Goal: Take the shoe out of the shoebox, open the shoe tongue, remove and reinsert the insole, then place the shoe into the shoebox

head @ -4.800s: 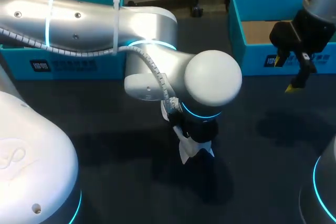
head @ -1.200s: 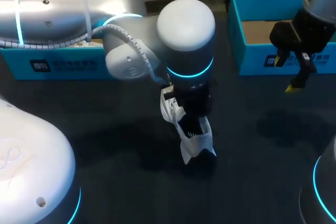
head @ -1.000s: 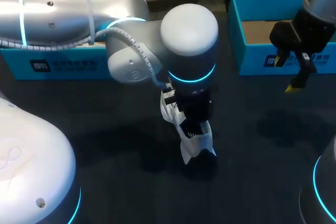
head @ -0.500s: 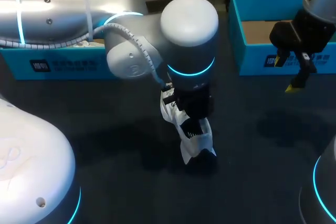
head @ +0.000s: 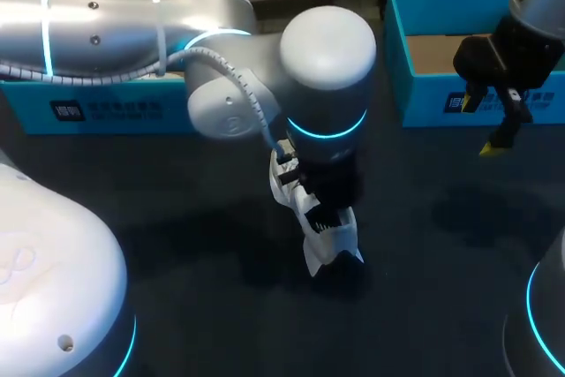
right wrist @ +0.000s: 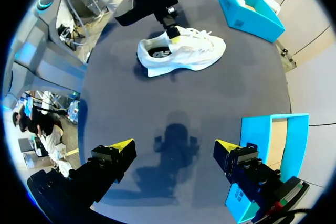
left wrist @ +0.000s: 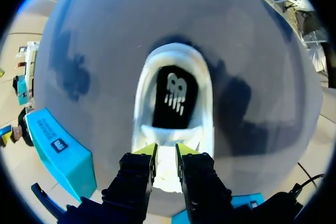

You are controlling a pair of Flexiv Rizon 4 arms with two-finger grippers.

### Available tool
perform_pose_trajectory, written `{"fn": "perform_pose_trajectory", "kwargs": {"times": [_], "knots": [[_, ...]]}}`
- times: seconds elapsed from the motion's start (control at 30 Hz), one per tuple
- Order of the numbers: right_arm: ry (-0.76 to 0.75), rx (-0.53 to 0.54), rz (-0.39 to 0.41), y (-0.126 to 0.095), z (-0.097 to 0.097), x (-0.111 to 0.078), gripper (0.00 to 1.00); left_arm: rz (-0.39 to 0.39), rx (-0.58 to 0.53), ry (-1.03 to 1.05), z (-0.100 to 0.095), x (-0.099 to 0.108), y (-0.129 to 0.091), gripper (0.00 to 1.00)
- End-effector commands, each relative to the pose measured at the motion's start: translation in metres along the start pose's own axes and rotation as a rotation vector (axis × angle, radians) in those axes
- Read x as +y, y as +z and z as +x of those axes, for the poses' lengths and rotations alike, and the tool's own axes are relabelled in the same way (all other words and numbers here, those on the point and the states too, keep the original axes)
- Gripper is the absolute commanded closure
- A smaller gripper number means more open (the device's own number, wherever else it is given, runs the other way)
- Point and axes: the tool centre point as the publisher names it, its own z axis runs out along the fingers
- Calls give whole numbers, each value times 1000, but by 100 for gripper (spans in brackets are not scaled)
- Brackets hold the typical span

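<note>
left arm (head: pixel 132 33) swung, since the earliest frame, from low across the shoe (head: pixel 322 236) to upright above it; nudged slightly rightward in the last second. shoe unmoved, on its sole near the middle of the dark desk (head: pixel 177 227), outside both boxes. left fingers (left wrist: pixel 151 153) pinched on the white shoe tongue (left wrist: pixel 166 171), black insole (left wrist: pixel 176 95) showing in the opening just ahead. right fingers (right wrist: pixel 121 148) spread wide, holding nothing, hovering above bare desk just beside the open turquoise shoebox (head: pixel 424 94). second turquoise box (head: pixel 106 112) at the desk's far left.
</note>
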Motion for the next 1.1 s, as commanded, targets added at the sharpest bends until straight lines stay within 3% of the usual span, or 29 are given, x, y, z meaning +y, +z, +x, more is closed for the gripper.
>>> {"fn": "perform_pose_trajectory", "kwargs": {"times": [0.03, 0.13, 0.2, 0.23, 0.3, 0.4, 0.9, 0.93, 1.1], "knots": [[0, 0, 1, 1, 0, 0, 0, -16, -13, -16, 5, 4, -9, 73], [0, 0, 1, 1, 0, 0, 0, -26, 5, -84, 6, 5, -6, 67], [0, 0, 1, 1, 0, 0, 0, -36, 6, -166, 9, 5, -6, 55], [0, 0, 1, 1, 0, 0, 0, -40, 1, -194, 9, 5, -7, 53], [0, 0, 1, 1, 0, 0, 0, -57, -4, -307, 10, 7, -9, 14], [0, 0, 1, 1, 0, 0, 0, -65, -10, -399, 12, 8, -11, 2], [0, 0, 1, 1, 0, 0, 0, -65, -10, -399, 12, 8, -11, 0], [0, 0, 1, 1, 0, 0, 0, -6, -9, -437, 11, 9, -16, 0], [0, 0, 1, 1, 0, 0, 0, 60, -69, -599, 12, 3, -29, 0]]}}
